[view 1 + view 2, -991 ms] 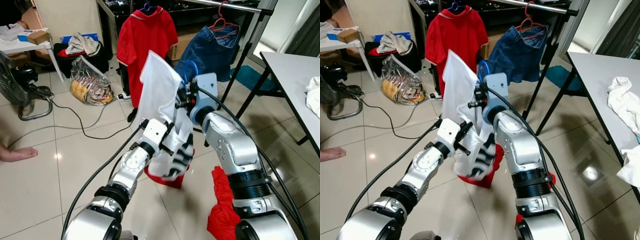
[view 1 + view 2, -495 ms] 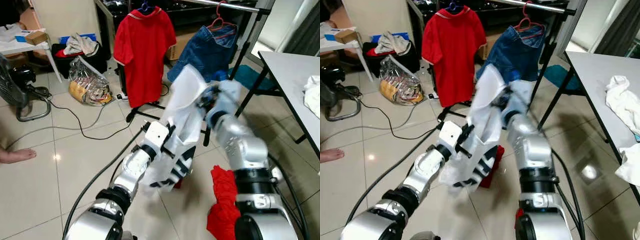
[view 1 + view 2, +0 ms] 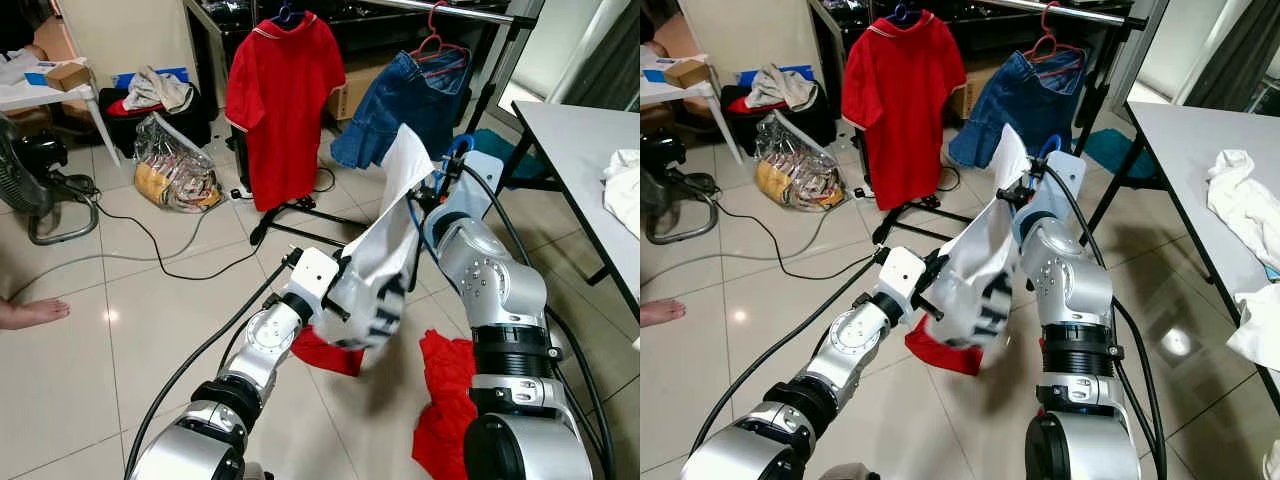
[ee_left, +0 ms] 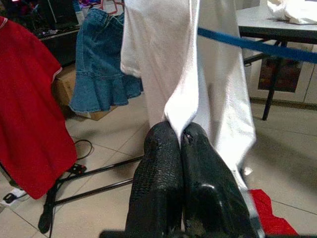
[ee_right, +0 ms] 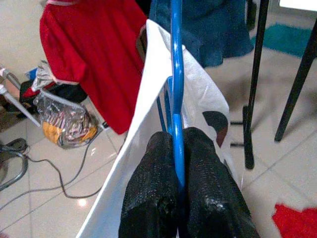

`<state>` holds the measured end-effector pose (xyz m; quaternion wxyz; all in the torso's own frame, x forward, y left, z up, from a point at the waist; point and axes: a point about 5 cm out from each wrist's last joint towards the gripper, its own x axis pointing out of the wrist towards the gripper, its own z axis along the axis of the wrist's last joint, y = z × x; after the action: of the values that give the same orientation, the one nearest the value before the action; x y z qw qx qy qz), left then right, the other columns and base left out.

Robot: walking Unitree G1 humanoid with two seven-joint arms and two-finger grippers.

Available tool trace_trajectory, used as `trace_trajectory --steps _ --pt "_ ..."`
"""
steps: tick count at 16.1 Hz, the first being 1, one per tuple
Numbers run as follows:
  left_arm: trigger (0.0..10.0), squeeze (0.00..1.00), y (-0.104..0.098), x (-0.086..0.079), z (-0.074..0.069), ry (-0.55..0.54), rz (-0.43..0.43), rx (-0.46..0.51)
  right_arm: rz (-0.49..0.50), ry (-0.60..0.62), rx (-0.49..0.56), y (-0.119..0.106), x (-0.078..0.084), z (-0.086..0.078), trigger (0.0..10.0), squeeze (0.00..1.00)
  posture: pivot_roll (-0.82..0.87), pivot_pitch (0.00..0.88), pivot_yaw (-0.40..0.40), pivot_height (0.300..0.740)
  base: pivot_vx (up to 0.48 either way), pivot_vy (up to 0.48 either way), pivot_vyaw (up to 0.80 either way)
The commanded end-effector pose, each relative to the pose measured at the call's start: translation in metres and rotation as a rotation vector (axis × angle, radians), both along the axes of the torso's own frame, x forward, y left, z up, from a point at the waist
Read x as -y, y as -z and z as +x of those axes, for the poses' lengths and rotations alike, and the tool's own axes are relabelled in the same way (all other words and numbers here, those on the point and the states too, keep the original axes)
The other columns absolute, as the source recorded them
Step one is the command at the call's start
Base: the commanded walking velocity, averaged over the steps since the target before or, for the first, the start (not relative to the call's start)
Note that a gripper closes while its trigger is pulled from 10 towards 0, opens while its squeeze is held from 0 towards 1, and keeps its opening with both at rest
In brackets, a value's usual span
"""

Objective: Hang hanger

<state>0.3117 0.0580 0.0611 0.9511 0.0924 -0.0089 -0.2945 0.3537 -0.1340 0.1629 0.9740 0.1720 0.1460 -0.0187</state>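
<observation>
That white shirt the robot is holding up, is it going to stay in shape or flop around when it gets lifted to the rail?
Probably floppy: the white shirt sags and folds between the left gripper, pinching a bunched fold, and the right gripper, clamped on the blue hanger. It looks thin and light, so it may swing. The hanger seems stiff and should give it some shape.

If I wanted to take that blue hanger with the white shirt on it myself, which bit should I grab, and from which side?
Judging by its pose, grip the thin blue plastic hanger on its bare upper stretch, above the right tool, which is shut on it lower down. Come from the open side facing the rack; the white printed T-shirt drapes over the rest, and the left tool pinches its cloth.
</observation>
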Motion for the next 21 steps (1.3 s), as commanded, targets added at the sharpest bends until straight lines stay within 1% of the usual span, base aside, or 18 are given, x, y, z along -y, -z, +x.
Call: trace_trajectory --steps 1,2,3,5,6,7,8,10,12,13,14,15,16,17,18,19,20,21 --pt "0.0 0.0 -0.001 -0.001 0.001 -0.008 0.006 0.011 0.026 0.021 0.012 -0.007 0.003 -0.001 10.0 0.0 0.13 0.0 -0.045 0.74 0.0 0.0 0.0" --pt "0.0 0.0 -0.001 -0.002 0.001 -0.009 0.007 0.011 0.036 0.026 0.004 -0.007 0.003 -0.002 10.0 0.0 0.12 0.0 -0.046 0.74 0.0 0.0 0.0" --pt "0.0 0.0 -0.001 -0.002 0.001 -0.011 0.01 0.009 0.065 0.033 -0.015 -0.006 0.002 -0.002 10.0 0.0 0.12 0.0 -0.046 0.74 0.0 0.0 0.0" --pt "0.0 0.0 0.002 -0.001 0.0 -0.002 0.037 0.006 0.151 0.019 -0.099 0.005 -0.008 -0.003 10.0 0.0 0.11 0.0 -0.045 0.74 0.0 0.0 0.0" --pt "0.0 0.0 0.002 -0.001 0.0 0.0 0.041 0.006 0.159 0.014 -0.119 0.008 -0.01 -0.004 10.0 0.0 0.11 0.0 -0.045 0.74 0.0 0.0 0.0" --pt "0.0 0.0 0.003 0.0 0.0 0.003 0.05 0.006 0.174 -0.006 -0.179 0.016 -0.016 -0.005 10.0 0.0 0.12 0.0 -0.045 0.74 0.0 0.0 0.0" --pt "0.0 0.0 0.003 0.001 0.0 0.005 0.058 0.007 0.094 -0.049 -0.192 0.02 -0.02 -0.006 10.0 0.0 0.12 0.0 -0.047 0.74 0.0 0.0 0.0" --pt "0.0 0.0 0.004 0.0 0.0 0.003 0.063 0.007 0.047 -0.094 -0.201 0.022 -0.023 -0.007 10.0 0.0 0.12 0.0 -0.048 0.74 0.0 0.0 0.0" --pt "0.0 0.0 0.007 -0.001 -0.002 0.004 0.077 0.008 0.081 -0.088 -0.221 0.024 -0.022 -0.007 10.0 0.0 0.12 0.0 -0.049 0.74 0.0 0.0 0.0" --pt "0.0 0.0 0.007 -0.001 -0.003 0.004 0.078 0.008 0.109 -0.09 -0.224 0.024 -0.022 -0.006 10.0 0.0 0.12 0.0 -0.049 0.74 0.0 0.0 0.0" --pt "0.0 0.0 0.007 -0.001 -0.003 0.004 0.081 0.007 0.166 -0.096 -0.221 0.024 -0.023 -0.006 10.0 0.0 0.12 0.0 -0.049 0.74 0.0 0.0 0.0" --pt "0.0 0.0 0.007 -0.001 -0.003 0.004 0.081 0.009 0.185 -0.107 -0.204 0.024 -0.024 -0.005 10.0 0.0 0.11 0.0 -0.048 0.74 0.0 0.0 0.0" --pt "0.0 0.0 0.006 0.001 -0.002 0.004 0.077 0.014 0.159 -0.119 -0.182 0.025 -0.022 -0.003 10.0 0.0 0.11 0.0 -0.048 0.74 0.0 0.0 0.0" --pt "0.0 0.0 0.004 0.002 -0.001 0.0 0.064 0.022 0.05 -0.131 -0.141 0.028 -0.016 -0.001 10.0 0.0 0.11 0.0 -0.048 0.74 0.0 0.0 0.0" --pt "0.0 0.0 0.003 0.002 -0.001 -0.001 0.06 0.024 0.025 -0.133 -0.131 0.028 -0.014 -0.001 10.0 0.0 0.11 0.0 -0.048 0.74 0.0 0.0 0.0" --pt "0.0 0.0 0.002 0.001 0.0 -0.011 0.039 0.025 -0.018 -0.143 -0.1 0.028 -0.012 0.001 10.0 0.0 0.11 0.0 -0.047 0.74 0.0 0.0 0.0" --pt "0.0 0.0 -0.001 -0.001 0.001 -0.025 0.017 0.031 -0.084 -0.161 -0.052 0.026 -0.01 0.003 10.0 0.0 0.11 0.0 -0.046 0.74 0.0 0.0 0.0" --pt "0.0 0.0 -0.003 -0.002 0.002 -0.029 0.013 0.044 -0.126 -0.174 -0.024 0.025 -0.008 0.004 10.0 0.0 0.11 0.0 -0.045 0.74 0.0 0.0 0.0"
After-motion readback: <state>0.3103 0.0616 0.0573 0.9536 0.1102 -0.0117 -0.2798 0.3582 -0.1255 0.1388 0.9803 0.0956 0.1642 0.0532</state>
